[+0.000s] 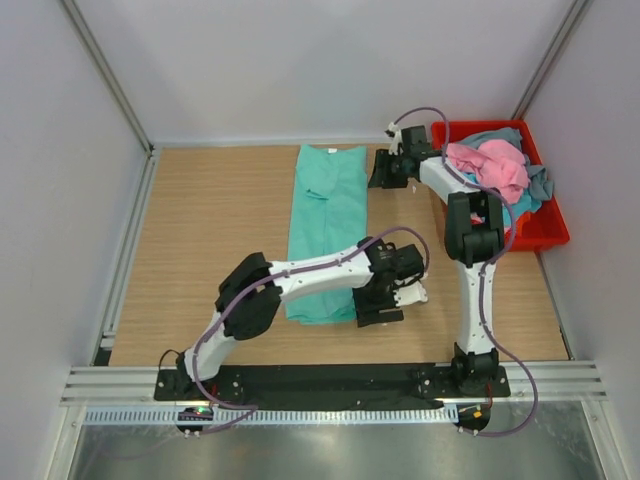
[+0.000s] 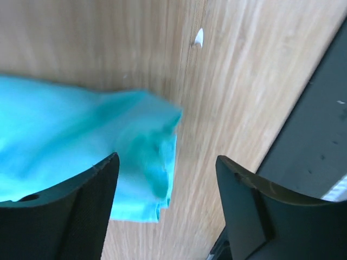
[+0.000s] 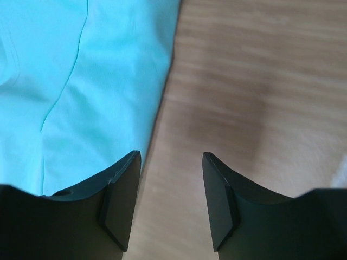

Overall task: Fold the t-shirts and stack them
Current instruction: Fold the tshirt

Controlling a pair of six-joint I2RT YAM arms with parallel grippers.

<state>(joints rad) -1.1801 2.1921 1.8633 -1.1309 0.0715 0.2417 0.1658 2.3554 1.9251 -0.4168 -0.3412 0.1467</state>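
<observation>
Left arm (image 1: 310,270) reaches low and diagonally from its base, left gripper (image 1: 378,305) pointing down at the near end of the teal shirt (image 1: 325,230), jaws spread wide and holding nothing. In its wrist view, the shirt's rumpled, layered corner lies under one finger and into the gap, with bare wood under the other. Right arm (image 1: 478,290) stands tall, elbow bent, forearm stretched back to the shirt's far end. Right gripper (image 1: 383,170) is also parted and empty, the shirt's straight edge just beside one finger and bare table (image 1: 220,220) between the two. Open wood lies between the grippers along the shirt's right edge; a black strip (image 1: 330,378) borders the table nearest the left gripper. The shirt lies flat as a long narrow band. Right of the right gripper, a red bin (image 1: 550,235) holds a pink shirt (image 1: 490,165) among others.
</observation>
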